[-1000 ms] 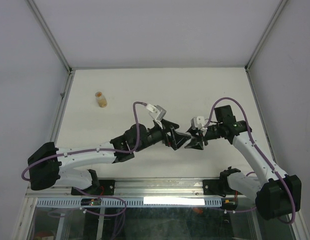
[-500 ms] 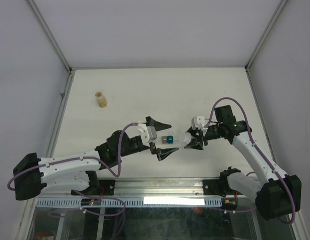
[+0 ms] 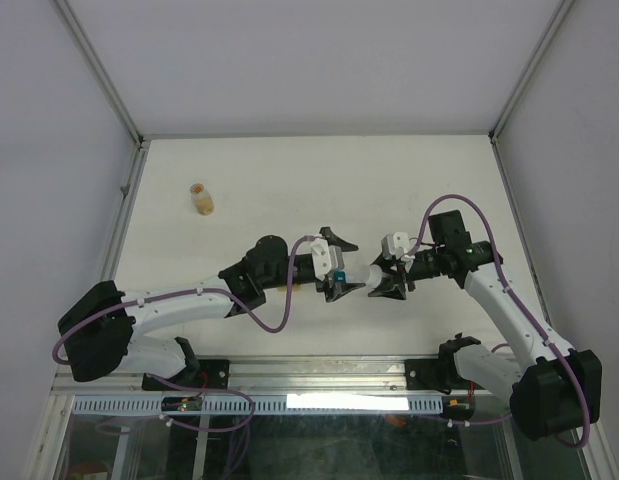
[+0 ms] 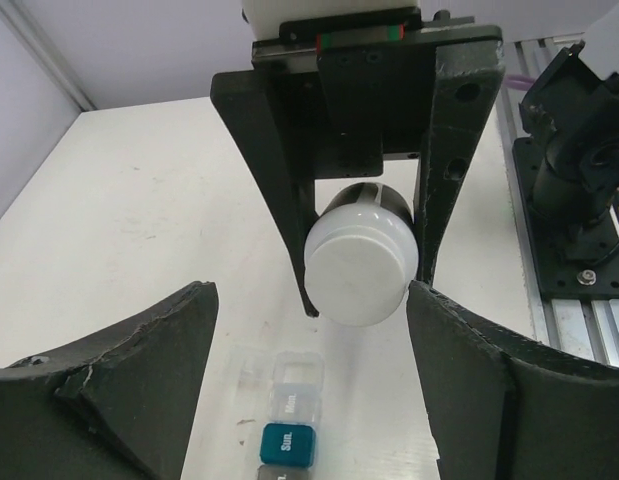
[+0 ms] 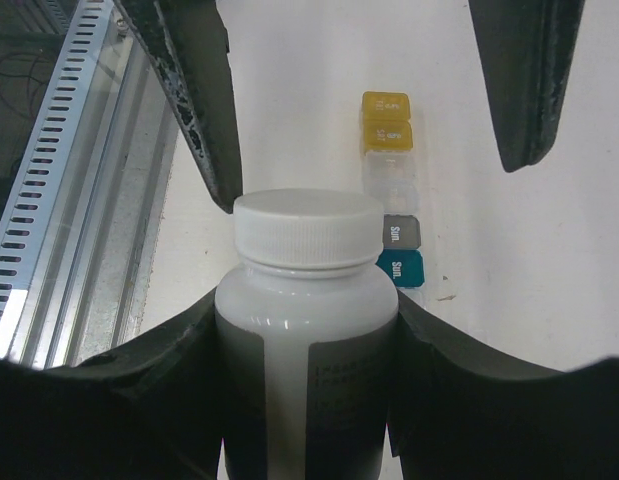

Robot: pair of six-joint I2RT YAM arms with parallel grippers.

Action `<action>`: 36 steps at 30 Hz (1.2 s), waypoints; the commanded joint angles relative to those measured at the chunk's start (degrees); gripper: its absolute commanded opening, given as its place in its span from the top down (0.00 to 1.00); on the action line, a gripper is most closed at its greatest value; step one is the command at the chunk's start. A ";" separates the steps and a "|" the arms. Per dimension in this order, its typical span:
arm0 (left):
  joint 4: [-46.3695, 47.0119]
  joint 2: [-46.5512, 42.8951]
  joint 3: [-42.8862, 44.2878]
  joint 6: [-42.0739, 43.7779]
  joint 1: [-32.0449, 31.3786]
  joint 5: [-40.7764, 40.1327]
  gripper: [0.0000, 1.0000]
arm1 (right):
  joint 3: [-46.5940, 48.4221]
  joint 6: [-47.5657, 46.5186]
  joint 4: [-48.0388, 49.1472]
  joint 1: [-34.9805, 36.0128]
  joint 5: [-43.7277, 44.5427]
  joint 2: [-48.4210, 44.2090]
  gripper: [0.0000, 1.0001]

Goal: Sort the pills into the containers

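A white pill bottle with a ribbed white cap lies level in my right gripper, which is shut on its body. The cap faces my left gripper, whose jaws stand open on either side of it, not touching. From above, the left gripper meets the bottle and the right gripper at mid-table. The containers lie on the table below: yellow, clear, grey and teal lids in a row. No loose pills show.
A small clear vial with orange contents stands at the far left of the white table. Aluminium rails run along the near edge by the arm bases. Walls close in the table's sides.
The left arm drew back from the bottle with its jaws wide, then came forward again to the cap with the jaws narrower. The right arm and the bottle stayed put.
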 commanded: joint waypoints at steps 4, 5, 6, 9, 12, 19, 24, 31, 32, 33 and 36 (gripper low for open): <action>3.31 0.87 3.24 -0.93 0.48 4.60 0.24 | 1.25 -0.96 1.00 0.05 -2.74 -0.05 1.00; 3.31 1.00 3.38 -0.97 0.49 4.94 0.24 | 1.29 -0.96 1.00 0.03 -2.80 -0.11 1.00; 3.23 1.12 3.53 -0.99 0.49 5.20 0.24 | 1.28 -0.96 0.94 0.07 -2.78 -0.15 1.00; 3.22 1.35 3.59 -1.00 0.66 5.92 0.26 | 1.25 -0.96 1.00 0.07 -2.74 -0.16 1.00; 2.71 1.76 4.32 -0.89 0.99 6.69 0.30 | 1.25 -0.95 1.00 0.04 -2.77 -0.03 1.00; 1.19 3.08 6.42 -0.89 1.50 7.82 0.37 | 1.25 -0.96 1.00 0.05 -2.74 -0.16 1.00; -0.34 3.40 7.36 -1.31 2.20 8.01 0.45 | 1.28 -0.96 1.00 0.03 -2.73 -0.16 1.00; -0.86 2.10 7.05 -2.57 2.42 10.28 0.23 | 1.30 -0.96 1.00 0.03 -2.78 -0.16 1.00; -1.09 1.83 6.84 -2.50 2.44 10.45 0.21 | 1.30 -0.96 1.00 0.04 -2.74 -0.16 1.00; -1.46 1.55 6.68 -2.17 2.50 10.36 0.20 | 1.28 -0.96 0.93 0.03 -2.82 -0.24 1.00; -2.44 1.52 6.47 -1.53 2.67 10.42 0.22 | 1.30 -0.96 0.91 0.03 -2.85 -0.25 1.00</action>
